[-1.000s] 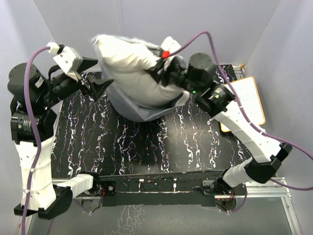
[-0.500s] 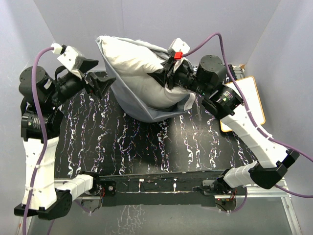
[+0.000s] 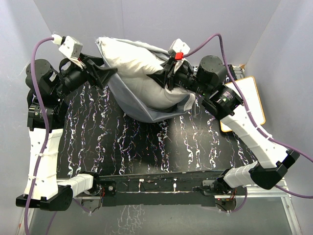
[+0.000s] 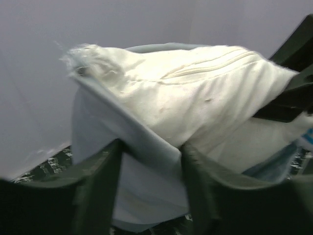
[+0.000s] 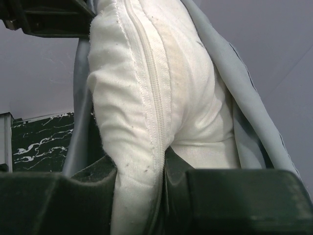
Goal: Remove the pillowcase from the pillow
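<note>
Tabletop [image 3: 146, 147] of black stone pattern with white veins fills the middle of my overhead view. Plain pale walls [image 3: 195, 19] close it in at the left, back and right of the frame. A small whiteboard [image 3: 252, 95] with a light wooden rim lies at the table's right edge, partly under the right arm.

The pillow [image 3: 139, 66] sits in the upper centre of the overhead view, above the far part of the table, with both arms reaching in at it. The grey pillowcase [image 3: 146, 110] wraps its lower half and sags below it. I can't tell whether that low fold touches the surface.

My right gripper [image 5: 161, 161] is clamped on the pillow's white zippered seam, with the cloth bulging up out of the narrow gap between the fingers. My left gripper [image 4: 149, 152] is at the upper left, its fingers about half open, with a grey fold of the pillowcase lying between them. That wrist view is blurred, and I see no pinch there.
</note>
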`<state>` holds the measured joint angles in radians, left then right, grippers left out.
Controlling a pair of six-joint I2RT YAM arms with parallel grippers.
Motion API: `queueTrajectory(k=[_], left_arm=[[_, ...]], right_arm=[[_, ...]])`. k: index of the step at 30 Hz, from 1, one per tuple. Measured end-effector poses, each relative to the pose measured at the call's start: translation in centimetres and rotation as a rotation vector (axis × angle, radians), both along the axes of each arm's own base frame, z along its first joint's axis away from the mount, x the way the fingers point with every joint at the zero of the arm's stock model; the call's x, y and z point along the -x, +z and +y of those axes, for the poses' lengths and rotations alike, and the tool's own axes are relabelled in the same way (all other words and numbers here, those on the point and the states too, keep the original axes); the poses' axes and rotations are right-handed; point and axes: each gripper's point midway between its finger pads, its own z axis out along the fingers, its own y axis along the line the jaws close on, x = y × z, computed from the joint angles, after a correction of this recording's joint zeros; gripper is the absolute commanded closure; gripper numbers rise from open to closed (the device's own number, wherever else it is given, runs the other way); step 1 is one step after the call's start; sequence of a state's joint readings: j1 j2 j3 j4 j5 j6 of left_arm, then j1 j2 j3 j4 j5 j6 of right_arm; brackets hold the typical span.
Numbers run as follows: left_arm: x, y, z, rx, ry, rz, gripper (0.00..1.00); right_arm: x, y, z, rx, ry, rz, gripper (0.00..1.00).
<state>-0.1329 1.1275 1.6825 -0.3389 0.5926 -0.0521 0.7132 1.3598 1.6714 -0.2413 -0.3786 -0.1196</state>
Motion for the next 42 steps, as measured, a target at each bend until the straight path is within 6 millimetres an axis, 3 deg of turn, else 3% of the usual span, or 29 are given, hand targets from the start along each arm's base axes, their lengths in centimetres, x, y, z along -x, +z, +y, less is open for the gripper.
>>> queueTrajectory(k=[10, 14, 19, 23, 28, 32, 33, 34, 35, 36, 37, 42], left_arm=[[-3.6, -4.3, 4.3, -0.136, 0.27, 0.007, 0.9], [-4.6, -5.0, 5.6, -0.163, 0.345, 0.012, 0.98], [-6.3, -6.1, 7.6, -0.194, 0.466, 0.028, 1.0], [-6.7, -8.8, 7.4, -0.211, 0.455, 0.096, 0.97], [-5.8, -13.3, 5.5, -0.236, 0.337, 0.225, 0.89], [-3.5, -17.2, 3.5, -0.269, 0.182, 0.332, 0.73], [-2.8, -17.7, 3.2, -0.275, 0.149, 0.344, 0.64], [-2.2, -17.9, 3.0, -0.28, 0.126, 0.348, 0.49], [-1.6, -18.0, 2.8, -0.287, 0.108, 0.348, 0.25], [-0.9, -17.9, 2.8, -0.294, 0.096, 0.344, 0.09], [-0.5, -17.7, 3.0, -0.303, 0.096, 0.332, 0.04], [0.6, -16.5, 4.2, -0.311, 0.154, 0.291, 0.03]], right_arm=[[1.2, 0.0, 0.5, -0.01, 0.067, 0.022, 0.92], [1.9, 0.3, 0.4, -0.018, 0.094, 0.027, 0.92], [3.4, 1.1, -0.9, -0.061, 0.144, 0.036, 0.92], [4.0, 3.4, -2.0, -0.151, 0.178, 0.034, 0.92], [4.1, 5.8, -2.7, -0.253, 0.196, 0.048, 0.92], [3.5, 7.1, -2.6, -0.312, 0.182, 0.075, 0.92], [3.2, 7.2, -2.6, -0.326, 0.171, 0.083, 0.92], [2.8, 7.4, -2.5, -0.338, 0.161, 0.093, 0.92], [2.3, 7.6, -2.4, -0.35, 0.15, 0.098, 0.92], [1.6, 7.9, -2.3, -0.364, 0.136, 0.106, 0.92], [1.1, 8.0, -2.2, -0.372, 0.125, 0.113, 0.92], [-1.8, 8.7, -1.8, -0.419, 0.046, 0.152, 0.92]])
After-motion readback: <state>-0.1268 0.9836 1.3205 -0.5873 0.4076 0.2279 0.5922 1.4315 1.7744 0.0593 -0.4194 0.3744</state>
